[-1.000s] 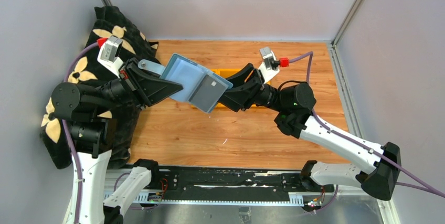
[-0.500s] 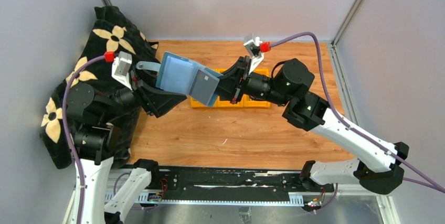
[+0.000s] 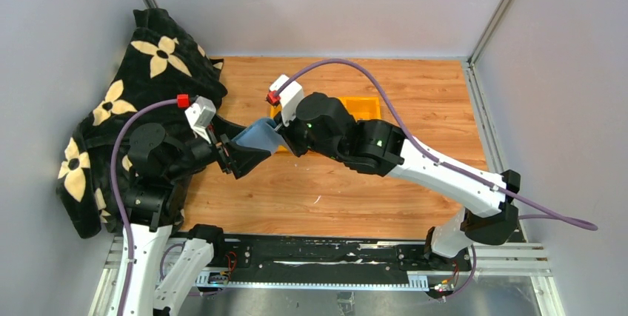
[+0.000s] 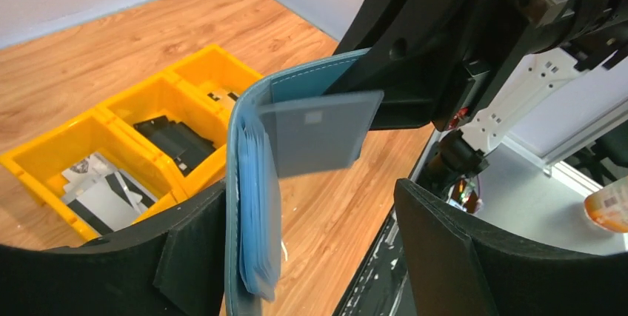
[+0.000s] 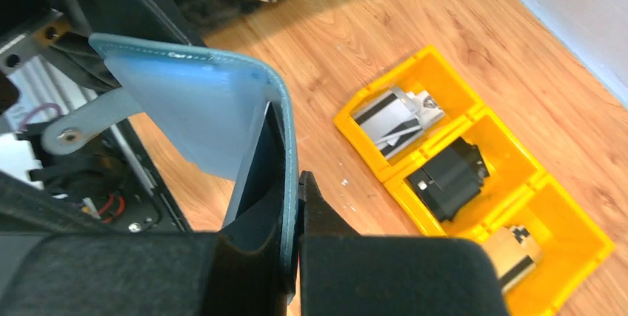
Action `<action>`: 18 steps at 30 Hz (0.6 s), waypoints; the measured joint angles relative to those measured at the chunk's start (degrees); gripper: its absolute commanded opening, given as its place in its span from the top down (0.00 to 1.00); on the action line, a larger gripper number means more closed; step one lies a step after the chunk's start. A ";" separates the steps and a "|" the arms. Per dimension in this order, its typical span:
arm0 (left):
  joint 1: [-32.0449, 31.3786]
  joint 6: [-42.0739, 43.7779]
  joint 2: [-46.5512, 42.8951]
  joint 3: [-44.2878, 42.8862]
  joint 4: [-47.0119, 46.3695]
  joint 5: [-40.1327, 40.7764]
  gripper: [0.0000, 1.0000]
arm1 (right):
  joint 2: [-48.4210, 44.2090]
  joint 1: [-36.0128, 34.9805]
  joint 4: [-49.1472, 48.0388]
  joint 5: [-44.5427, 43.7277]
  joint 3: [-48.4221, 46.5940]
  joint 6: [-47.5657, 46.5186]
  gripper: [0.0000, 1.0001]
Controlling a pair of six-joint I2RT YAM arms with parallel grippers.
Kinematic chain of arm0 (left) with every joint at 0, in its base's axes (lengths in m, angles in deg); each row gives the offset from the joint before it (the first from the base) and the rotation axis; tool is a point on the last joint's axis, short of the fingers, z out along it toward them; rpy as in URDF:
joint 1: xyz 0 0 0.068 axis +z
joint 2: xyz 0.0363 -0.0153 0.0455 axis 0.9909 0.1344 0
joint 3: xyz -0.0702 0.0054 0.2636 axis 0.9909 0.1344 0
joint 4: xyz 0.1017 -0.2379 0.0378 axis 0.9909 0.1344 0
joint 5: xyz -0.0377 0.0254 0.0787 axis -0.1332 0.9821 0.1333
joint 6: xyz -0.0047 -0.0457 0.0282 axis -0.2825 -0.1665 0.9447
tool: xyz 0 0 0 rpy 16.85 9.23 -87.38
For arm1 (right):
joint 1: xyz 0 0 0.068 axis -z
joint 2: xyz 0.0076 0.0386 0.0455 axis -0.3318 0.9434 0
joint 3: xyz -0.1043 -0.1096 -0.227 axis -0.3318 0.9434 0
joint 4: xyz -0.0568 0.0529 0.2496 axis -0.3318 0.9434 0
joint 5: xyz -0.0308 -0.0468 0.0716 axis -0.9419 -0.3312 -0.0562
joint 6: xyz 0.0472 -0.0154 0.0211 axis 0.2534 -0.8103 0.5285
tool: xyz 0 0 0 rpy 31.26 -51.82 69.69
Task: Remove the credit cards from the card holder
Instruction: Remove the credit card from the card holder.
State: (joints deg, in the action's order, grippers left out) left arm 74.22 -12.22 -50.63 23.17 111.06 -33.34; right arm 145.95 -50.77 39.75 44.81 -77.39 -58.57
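We see right claw pinched on holder cover. Holder open, upright, above bench. Left claw spread wide, holder's other half between its fingers, close by one. Grey card juts from inside. From above, right arm hides most of yellow bins. Bins hold grey and black flat pieces. Floral cloth heaped at left.

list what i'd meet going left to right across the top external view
black floral cloth → left wrist camera → card holder → yellow bins
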 measured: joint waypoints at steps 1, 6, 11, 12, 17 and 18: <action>0.00 0.79 -0.50 0.98 0.28 -0.07 0.20 | 0.68 -0.33 1.22 -1.44 0.00 -0.74 1.00; 0.00 1.68 -1.62 2.95 -0.02 -0.81 0.20 | 1.05 -1.77 3.04 -5.55 -1.25 -2.82 1.00; 0.00 0.28 -3.08 6.12 -3.17 -1.11 0.20 | 3.41 -5.55 3.32 -13.18 -6.97 -6.93 1.00; 0.00 0.00 -3.43 6.84 -3.48 -1.09 0.20 | 4.52 -6.62 3.39 -14.86 -8.61 -7.96 1.00; 0.00 1.42 -4.13 7.48 -2.80 -0.55 0.34 | 7.41 -8.92 3.43 -18.36 -10.69 -10.40 1.00; 0.00 2.27 -4.26 7.43 -2.27 -0.33 0.40 | 7.23 -8.92 3.32 -18.34 -10.25 -10.51 1.00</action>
State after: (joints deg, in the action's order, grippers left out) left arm 74.22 -9.94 -54.89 30.60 108.78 -33.67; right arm 153.19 -59.69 43.07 26.47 -87.64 -69.09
